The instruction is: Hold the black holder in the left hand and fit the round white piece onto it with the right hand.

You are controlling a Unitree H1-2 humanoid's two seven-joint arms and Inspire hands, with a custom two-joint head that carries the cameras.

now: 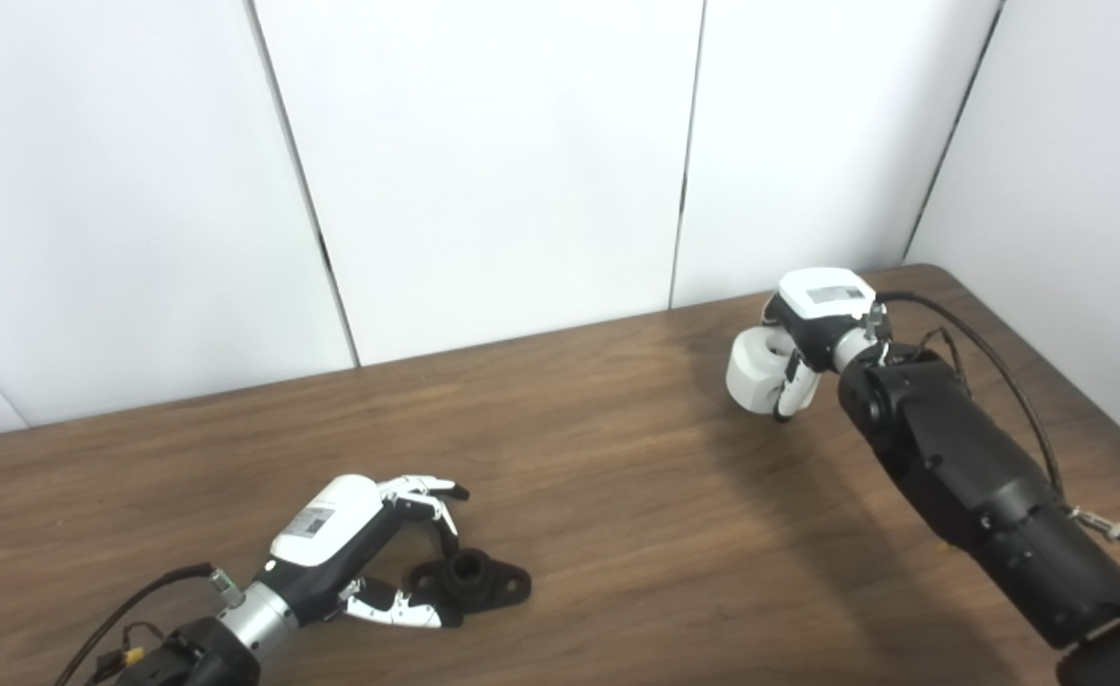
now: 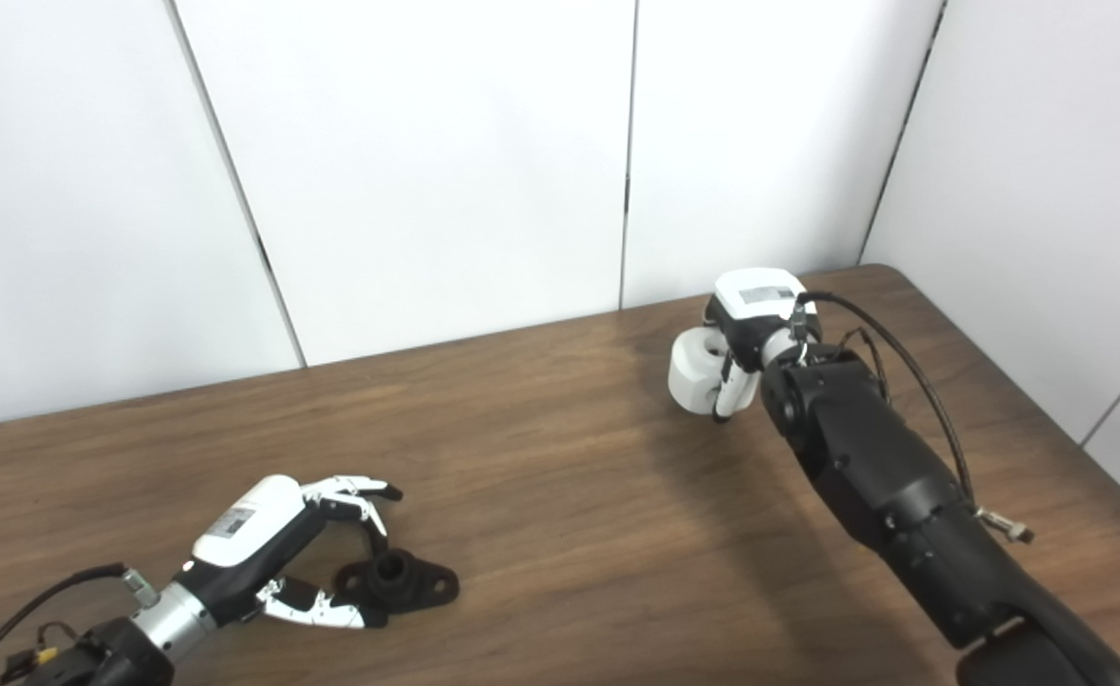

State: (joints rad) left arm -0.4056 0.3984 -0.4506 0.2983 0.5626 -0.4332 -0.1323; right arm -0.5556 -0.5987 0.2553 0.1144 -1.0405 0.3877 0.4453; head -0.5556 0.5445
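Note:
The black holder (image 1: 472,578), a flat flanged piece with a raised round hub, lies on the brown table (image 1: 617,476) at the front left. My left hand (image 1: 370,553) is closed around its left end, fingers above and thumb below. At the back right, my right hand (image 1: 812,338) is shut on the round white piece (image 1: 758,372), a thick drum with a centre hole, held just above the table with its face turned up.
White wall panels (image 1: 484,162) stand close behind the table and along its right side. The table's rounded back right corner (image 1: 941,276) lies just beyond the right hand. A cable (image 1: 989,367) loops off the right forearm.

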